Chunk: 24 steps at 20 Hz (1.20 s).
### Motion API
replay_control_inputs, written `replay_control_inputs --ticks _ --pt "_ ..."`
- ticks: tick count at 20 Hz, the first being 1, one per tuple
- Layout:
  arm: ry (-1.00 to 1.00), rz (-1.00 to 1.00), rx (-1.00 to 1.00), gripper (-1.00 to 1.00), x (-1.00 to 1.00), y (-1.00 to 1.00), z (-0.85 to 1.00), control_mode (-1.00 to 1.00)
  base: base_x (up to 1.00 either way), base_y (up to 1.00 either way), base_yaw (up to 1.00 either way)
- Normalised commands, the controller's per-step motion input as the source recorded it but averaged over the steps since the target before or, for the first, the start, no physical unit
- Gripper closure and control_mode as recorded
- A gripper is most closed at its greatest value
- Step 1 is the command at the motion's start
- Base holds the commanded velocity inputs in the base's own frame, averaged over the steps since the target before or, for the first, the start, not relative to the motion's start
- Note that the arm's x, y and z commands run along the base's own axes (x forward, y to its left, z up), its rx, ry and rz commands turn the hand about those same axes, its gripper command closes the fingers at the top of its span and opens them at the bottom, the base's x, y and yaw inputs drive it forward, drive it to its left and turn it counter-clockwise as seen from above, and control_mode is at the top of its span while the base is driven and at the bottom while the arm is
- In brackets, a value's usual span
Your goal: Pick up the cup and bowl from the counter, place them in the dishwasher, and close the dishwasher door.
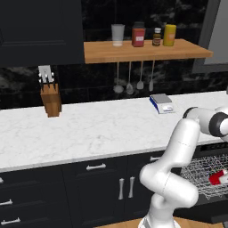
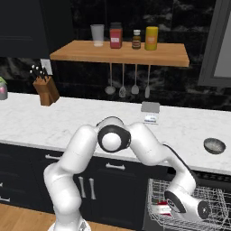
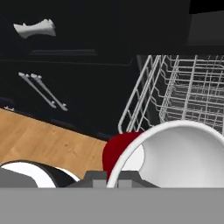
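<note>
The red cup (image 3: 131, 151) with a whitish inside lies tilted on its side over the pulled-out grey wire rack (image 3: 188, 87) of the open dishwasher. It also appears as a red cup (image 1: 218, 177) at the rack's right end and as a cup (image 2: 161, 208) low in the rack. My gripper (image 3: 112, 180) is shut on the cup's rim, and the hand (image 2: 187, 205) reaches down into the rack (image 2: 155, 189). The bowl (image 2: 214, 145) is shallow, looks grey here, and sits on the white marble counter (image 2: 54, 122) above the dishwasher.
A knife block (image 1: 51, 100) and a small scale (image 1: 161, 103) stand on the counter (image 1: 89, 129). The wooden shelf (image 1: 142, 50) holds a tumbler and jars, with utensils hanging beneath. Dark drawers with silver handles (image 3: 41, 89) flank the rack, above the wooden floor (image 3: 48, 144).
</note>
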Motion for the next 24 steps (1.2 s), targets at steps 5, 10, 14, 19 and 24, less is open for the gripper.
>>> replay_control_inputs --ticks 5,10,14,19,24 --pt "0.02 0.00 -0.01 1.00 0.18 -0.08 -0.46 -1.00 0.00 0.00 0.00" --pt "0.00 0.00 0.02 1.00 0.03 -0.15 -0.32 -1.00 0.00 0.00 0.00" --pt "0.09 0.00 0.02 1.00 0.02 -0.06 -0.16 -1.00 0.00 0.00 0.00" --pt "0.08 0.00 0.00 1.00 0.00 -0.02 -0.01 -1.00 0.00 0.00 0.00" --pt "0.07 -0.01 0.00 1.00 0.00 0.00 0.02 -1.00 0.00 0.00 0.00"
